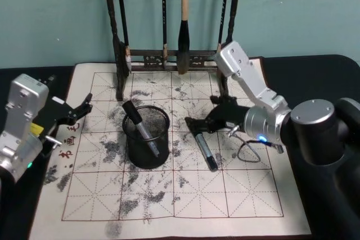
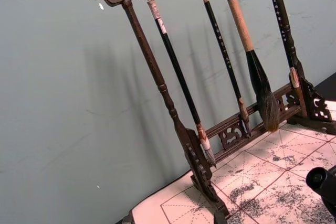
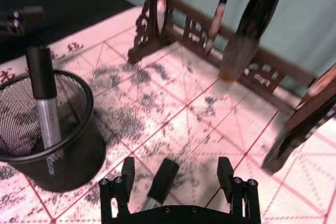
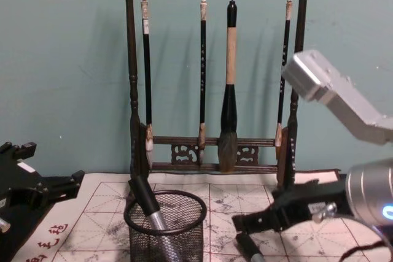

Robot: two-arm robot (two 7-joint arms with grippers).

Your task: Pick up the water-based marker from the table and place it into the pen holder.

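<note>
A water-based marker (image 1: pixel 206 151) with a black cap and grey barrel lies on the ink-stained calligraphy mat (image 1: pixel 225 195), right of the pen holder (image 1: pixel 146 137). My right gripper (image 1: pixel 198 125) is low over the marker's cap end and open. In the right wrist view the cap (image 3: pixel 162 180) lies between the spread fingers (image 3: pixel 127 170), untouched by either. The pen holder (image 4: pixel 166 228) is a round black mesh cup, and a second marker (image 1: pixel 140 127) leans inside it. My left gripper (image 1: pixel 85 106) is parked open at the mat's left edge.
A tall dark wooden brush rack (image 1: pixel 169 57) with several hanging brushes (image 4: pixel 228 127) stands along the mat's far edge, just behind my right arm. A thin cable (image 1: pixel 247 151) loops on the mat under the right wrist. The nearest strip of the mat is free of objects.
</note>
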